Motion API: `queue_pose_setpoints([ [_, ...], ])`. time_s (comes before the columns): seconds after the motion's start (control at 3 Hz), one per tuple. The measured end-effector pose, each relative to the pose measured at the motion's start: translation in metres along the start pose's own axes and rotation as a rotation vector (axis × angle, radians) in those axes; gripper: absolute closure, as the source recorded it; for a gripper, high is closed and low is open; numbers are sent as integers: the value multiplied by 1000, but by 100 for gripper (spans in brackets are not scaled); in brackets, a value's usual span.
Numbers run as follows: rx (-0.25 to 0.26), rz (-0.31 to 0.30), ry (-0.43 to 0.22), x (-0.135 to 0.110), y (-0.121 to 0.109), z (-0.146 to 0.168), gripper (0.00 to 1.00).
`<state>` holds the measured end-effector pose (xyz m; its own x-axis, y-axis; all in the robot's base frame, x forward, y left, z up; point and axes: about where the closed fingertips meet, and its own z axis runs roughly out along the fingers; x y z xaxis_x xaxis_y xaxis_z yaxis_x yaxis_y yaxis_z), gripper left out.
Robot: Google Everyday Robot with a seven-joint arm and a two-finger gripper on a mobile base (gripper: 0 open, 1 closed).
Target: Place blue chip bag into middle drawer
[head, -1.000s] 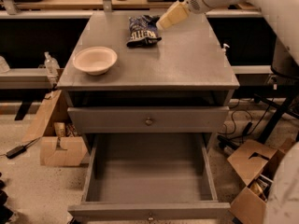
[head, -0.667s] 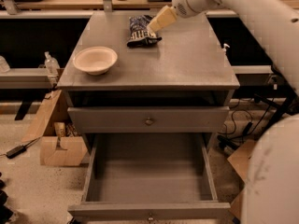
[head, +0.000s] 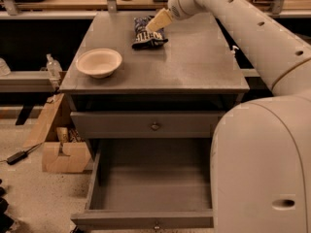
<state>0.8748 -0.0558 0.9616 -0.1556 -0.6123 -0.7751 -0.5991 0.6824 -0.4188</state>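
The blue chip bag (head: 146, 40) lies crumpled on the far part of the grey cabinet top (head: 194, 62), left of centre. My gripper (head: 156, 22) reaches in from the upper right, and its beige tip hovers above the bag's upper right edge. The middle drawer (head: 150, 191) is pulled out at the bottom. It is a flat grey tray with low walls and a small knob on its front (head: 156, 225), and nothing lies in it.
A beige bowl (head: 99, 62) stands at the left of the cabinet top. A shut drawer front (head: 155, 125) with a knob sits above the open drawer. My white arm (head: 262, 169) fills the right side. A cardboard box (head: 63, 154) and a cable lie on the floor at left.
My gripper has moved left and down across the cabinet top to above the bag's upper right edge. The arm now covers more of the right side. The bag and bowl have not moved.
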Motion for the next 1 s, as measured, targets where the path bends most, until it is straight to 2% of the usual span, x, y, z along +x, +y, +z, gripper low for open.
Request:
queue_pose_setpoints([
  [0.33,-1,3,-2,0,1,2,0],
  [0.67,3,84,-84,-7,2,35,0],
  [1.0,29,199,-169,-18,-1,89,0],
])
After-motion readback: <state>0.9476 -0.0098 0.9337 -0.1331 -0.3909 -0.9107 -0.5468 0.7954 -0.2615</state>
